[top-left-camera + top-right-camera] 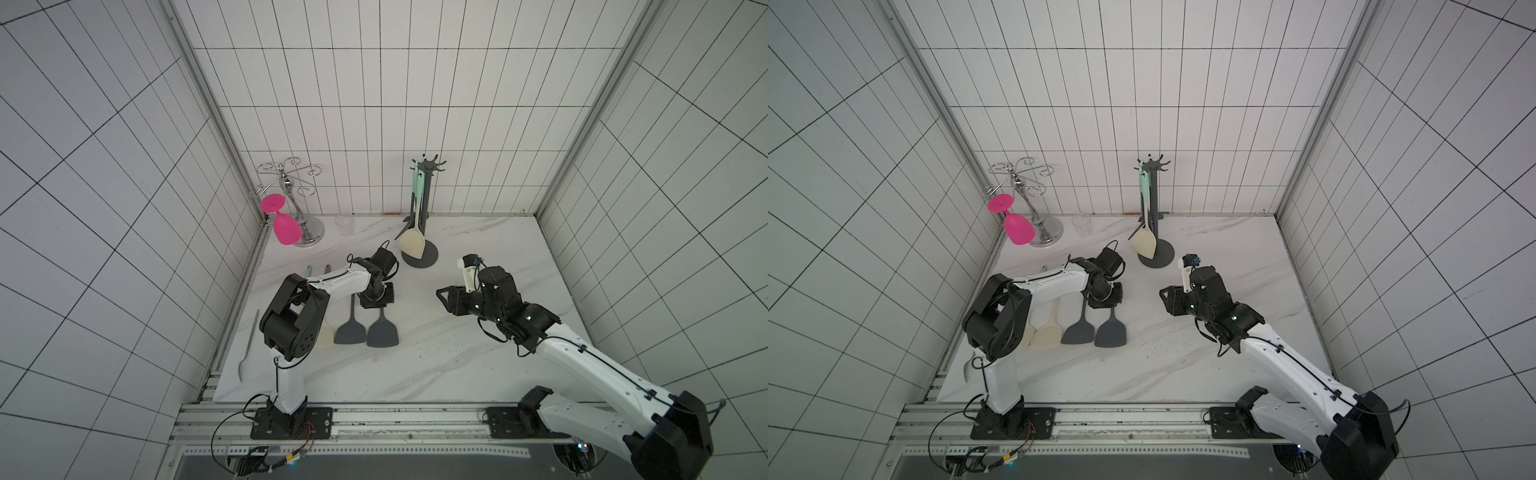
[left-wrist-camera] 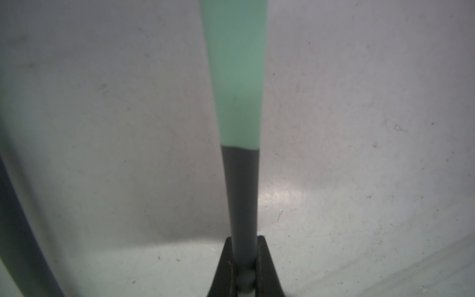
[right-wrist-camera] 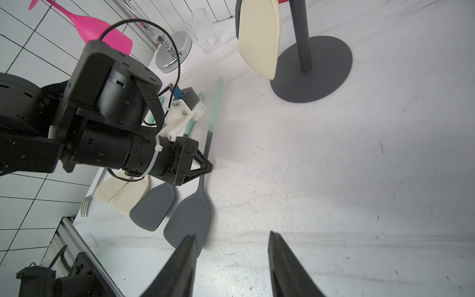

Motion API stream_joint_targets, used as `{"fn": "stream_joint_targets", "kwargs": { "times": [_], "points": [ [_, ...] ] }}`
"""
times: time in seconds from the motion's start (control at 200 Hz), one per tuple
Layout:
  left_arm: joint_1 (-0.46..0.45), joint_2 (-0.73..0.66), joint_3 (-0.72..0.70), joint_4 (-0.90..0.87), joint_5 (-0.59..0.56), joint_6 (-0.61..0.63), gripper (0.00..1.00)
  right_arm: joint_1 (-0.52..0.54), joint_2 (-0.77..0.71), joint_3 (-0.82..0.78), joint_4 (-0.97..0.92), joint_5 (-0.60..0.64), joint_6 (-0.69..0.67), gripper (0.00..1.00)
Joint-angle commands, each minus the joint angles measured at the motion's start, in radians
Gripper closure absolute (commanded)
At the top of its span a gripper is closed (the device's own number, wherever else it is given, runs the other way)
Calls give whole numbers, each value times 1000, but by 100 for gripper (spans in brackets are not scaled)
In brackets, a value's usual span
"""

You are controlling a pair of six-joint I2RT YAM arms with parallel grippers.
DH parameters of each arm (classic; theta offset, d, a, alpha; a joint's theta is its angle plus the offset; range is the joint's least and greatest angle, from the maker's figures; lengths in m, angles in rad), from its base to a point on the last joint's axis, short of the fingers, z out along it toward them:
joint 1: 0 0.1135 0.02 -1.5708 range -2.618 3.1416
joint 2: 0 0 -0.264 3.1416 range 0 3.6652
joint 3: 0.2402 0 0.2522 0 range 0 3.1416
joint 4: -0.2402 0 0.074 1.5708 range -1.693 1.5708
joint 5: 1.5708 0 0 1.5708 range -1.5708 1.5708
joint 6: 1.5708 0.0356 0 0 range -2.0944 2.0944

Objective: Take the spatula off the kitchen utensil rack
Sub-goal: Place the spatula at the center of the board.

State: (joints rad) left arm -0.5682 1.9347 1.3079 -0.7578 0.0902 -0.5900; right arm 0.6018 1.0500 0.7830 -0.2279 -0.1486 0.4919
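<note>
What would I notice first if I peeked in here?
The bright pink glass jumps out, hanging upside down from the shiny holder in the far left corner. Next, a cream spatula dangles from the tall dark rack by the back wall, while the left claw pinches a grey spatula lying on the table.

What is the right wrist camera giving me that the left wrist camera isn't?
Only right wrist: the kitchen utensil rack with a cream spatula hanging beside its pole, the pink wine glass, the fork, and the open right claw. Only left wrist: the left claw seen close, its fingers flanking the handle. Both: that claw shut on the grey mint-handled spatula lying on the white table.
</note>
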Motion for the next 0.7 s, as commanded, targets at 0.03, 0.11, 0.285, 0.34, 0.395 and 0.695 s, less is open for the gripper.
{"fn": "stream_joint_targets", "kwargs": {
  "times": [0.03,0.11,0.285,0.34,0.395,0.695],
  "points": [
    [14,21,33,-13,-40,8,100,-10,7,-19,-10,-5,-12,52],
    [20,26,39,-21,-51,18,100,-10,12,-15,-9,-8,-14,52],
    [31,47,43,-24,-40,32,97,-11,26,-8,-8,-11,-16,52],
    [33,50,45,-23,-42,32,92,-11,32,-5,-7,-15,-16,52],
    [33,50,43,-23,-46,30,86,-11,36,-1,-7,-19,-16,52],
    [39,32,43,-23,-57,23,71,-15,38,7,-6,-17,-21,52]
  ]
}}
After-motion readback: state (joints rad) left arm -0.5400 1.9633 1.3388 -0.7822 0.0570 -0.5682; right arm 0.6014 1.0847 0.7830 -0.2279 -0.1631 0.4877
